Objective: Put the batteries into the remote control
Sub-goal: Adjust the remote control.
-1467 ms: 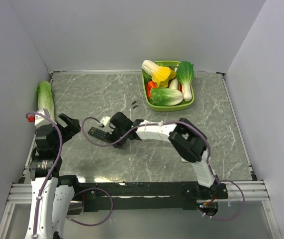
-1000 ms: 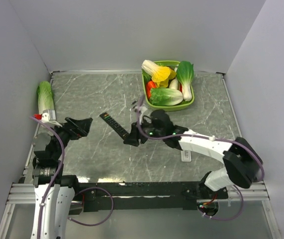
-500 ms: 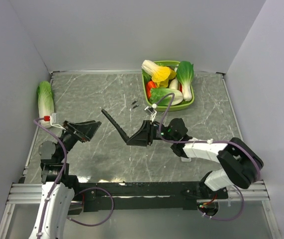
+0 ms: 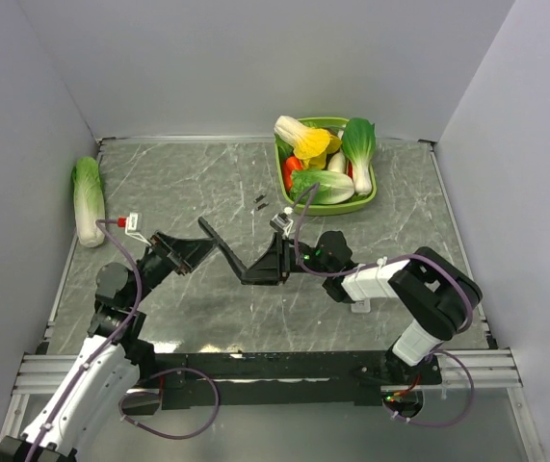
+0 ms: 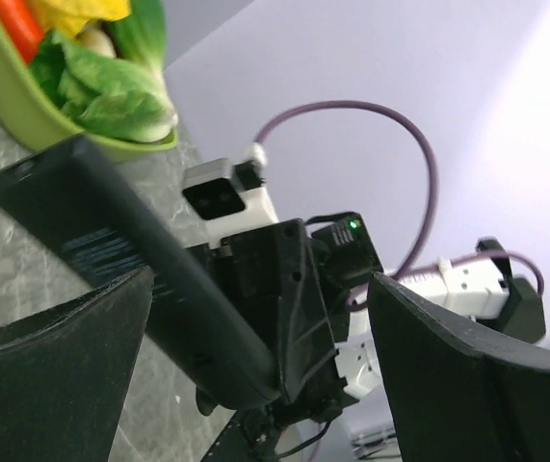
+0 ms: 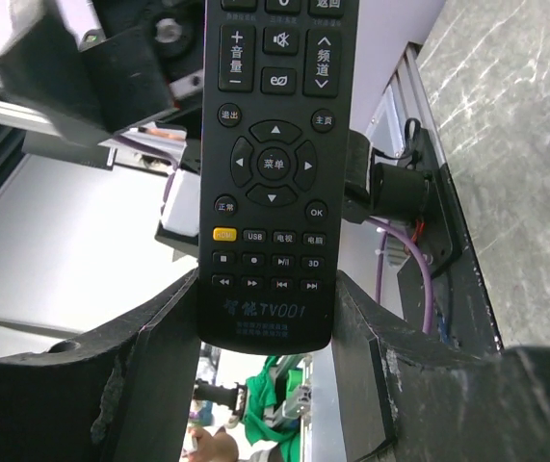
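Raised off the worktop [image 4: 188,173] centre, the remote control [image 4: 222,247] now slants toward 10 o'clock, its lower end clamped by the right gripper [image 4: 267,266], while the left gripper [image 4: 197,252], jaws spread, has advanced to support it.

white-and-black arms [image 4: 380,279] carry looping purple cables [image 5: 352,104] and matte black fingers [image 6: 159,385].

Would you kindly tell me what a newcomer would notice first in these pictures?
The black remote stands out, held tilted over the middle of the table by the right gripper, with the open left gripper close beside it. Behind them, a green tray brims with vegetables near the back wall.
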Tool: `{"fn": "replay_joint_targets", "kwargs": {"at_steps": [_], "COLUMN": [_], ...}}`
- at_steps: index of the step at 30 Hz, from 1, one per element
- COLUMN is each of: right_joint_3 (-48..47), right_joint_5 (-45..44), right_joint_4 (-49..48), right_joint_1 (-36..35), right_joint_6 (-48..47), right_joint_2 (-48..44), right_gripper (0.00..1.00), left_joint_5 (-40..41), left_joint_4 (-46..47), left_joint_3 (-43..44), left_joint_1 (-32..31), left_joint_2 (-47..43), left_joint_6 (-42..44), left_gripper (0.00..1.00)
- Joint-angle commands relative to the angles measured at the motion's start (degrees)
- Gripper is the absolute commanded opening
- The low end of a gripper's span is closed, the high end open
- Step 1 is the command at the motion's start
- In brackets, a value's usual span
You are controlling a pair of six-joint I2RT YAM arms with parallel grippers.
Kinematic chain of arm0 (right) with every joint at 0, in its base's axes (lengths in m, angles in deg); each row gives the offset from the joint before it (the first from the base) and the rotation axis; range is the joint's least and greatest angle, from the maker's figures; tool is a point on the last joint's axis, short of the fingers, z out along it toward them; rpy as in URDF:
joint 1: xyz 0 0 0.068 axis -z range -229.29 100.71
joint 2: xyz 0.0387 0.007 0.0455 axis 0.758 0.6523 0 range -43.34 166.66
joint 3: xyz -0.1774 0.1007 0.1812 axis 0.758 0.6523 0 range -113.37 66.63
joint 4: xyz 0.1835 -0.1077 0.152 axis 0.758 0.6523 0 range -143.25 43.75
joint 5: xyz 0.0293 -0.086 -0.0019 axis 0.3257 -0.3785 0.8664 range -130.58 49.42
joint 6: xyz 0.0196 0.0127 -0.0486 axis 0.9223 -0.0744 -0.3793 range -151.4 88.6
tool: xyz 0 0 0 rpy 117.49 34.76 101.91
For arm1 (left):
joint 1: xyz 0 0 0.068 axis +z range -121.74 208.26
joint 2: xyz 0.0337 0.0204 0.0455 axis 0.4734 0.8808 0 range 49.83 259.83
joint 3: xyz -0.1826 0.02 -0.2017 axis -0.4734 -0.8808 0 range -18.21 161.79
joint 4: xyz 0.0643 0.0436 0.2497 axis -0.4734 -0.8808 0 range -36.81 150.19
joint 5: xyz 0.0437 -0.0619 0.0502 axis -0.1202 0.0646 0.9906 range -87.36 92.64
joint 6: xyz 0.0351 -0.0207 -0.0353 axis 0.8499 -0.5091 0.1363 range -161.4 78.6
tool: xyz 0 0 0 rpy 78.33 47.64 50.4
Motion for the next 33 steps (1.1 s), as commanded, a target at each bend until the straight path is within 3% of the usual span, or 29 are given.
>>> {"fn": "replay_joint_targets", "kwargs": {"at_steps": [1,4,8,13,21,27,33], "right_joint_3": [-0.3,-0.1,-0.7,-1.4,-1.3,-1.4,-1.2], "right_joint_5": [-0.7,-1.0,-0.6,-0.3,0.2,0.4,0.9], "right_joint_4": [-16.7,-17.4,-19.0,-18.7,-18.3,-19.2,-18.8], "right_joint_1": [0.2,0.2,0.2,0.0,0.0,-0.3,-0.3], "right_joint_6": [-1.9,-1.4,-0.2,-0.1,-0.3,-0.3,-0.4], "right_joint_2": [-3.9,-3.9,-3.0,-3.1,-2.6,-1.2,-0.5], "right_gripper": [0.00,0.00,0.00,0.00,0.00,0.00,0.00], "left_joint_5": [8.9,15.0,16.0,12.6,16.4,18.4,20.0], "left_joint_4": [-3.0,-7.7,-10.0,-3.5,3.9,4.5,4.0], "left_joint_3": [-1.0,-1.9,-2.0,-1.7,-2.0,-1.0,-1.6], "left_joint_1": [-2.5,-4.6,-5.3,-6.3,-9.6,-11.3,-12.2], "left_joint_2": [0.3,-2.9,-4.7,0.7,6.5,7.8,7.0], "left_joint_6": [-4.0,-4.7,-4.4,-5.4,-7.4,-7.9,-8.5], "left_gripper": [0.97,0.97,0.97,0.97,0.98,0.82,0.50]}}
